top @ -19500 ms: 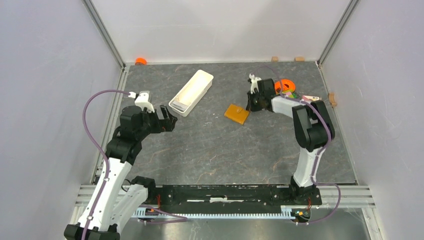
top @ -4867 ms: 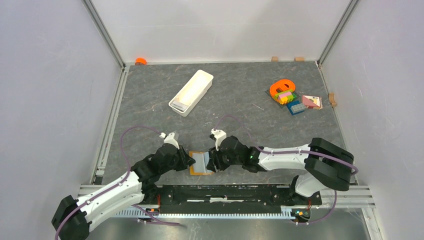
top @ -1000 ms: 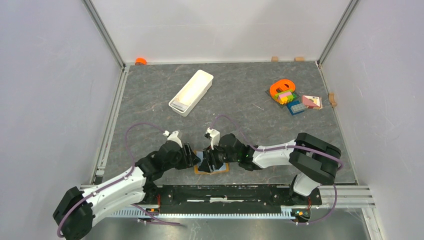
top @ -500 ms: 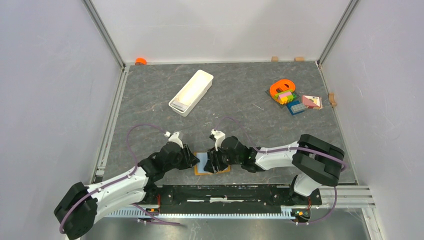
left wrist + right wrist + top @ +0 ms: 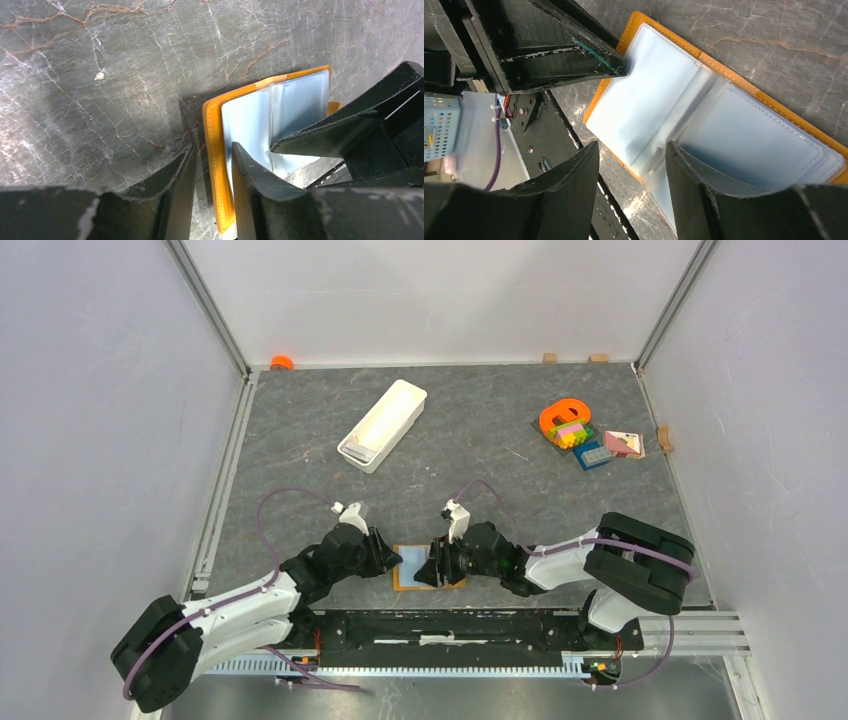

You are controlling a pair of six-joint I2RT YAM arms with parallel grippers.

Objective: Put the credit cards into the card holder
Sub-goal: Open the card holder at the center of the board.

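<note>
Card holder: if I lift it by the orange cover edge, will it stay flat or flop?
Probably floppy: the card holder hinges at its middle fold, and its clear pocket leaves bow upward. It looks thin and light, so the far half would likely sag or swing shut. The glossy pockets may slip.

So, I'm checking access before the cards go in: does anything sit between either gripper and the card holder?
Nothing visible does. The card holder lies open on the table. The left gripper straddles its orange left edge, and the right gripper hangs just over its pale pockets, jaws apart.
</note>
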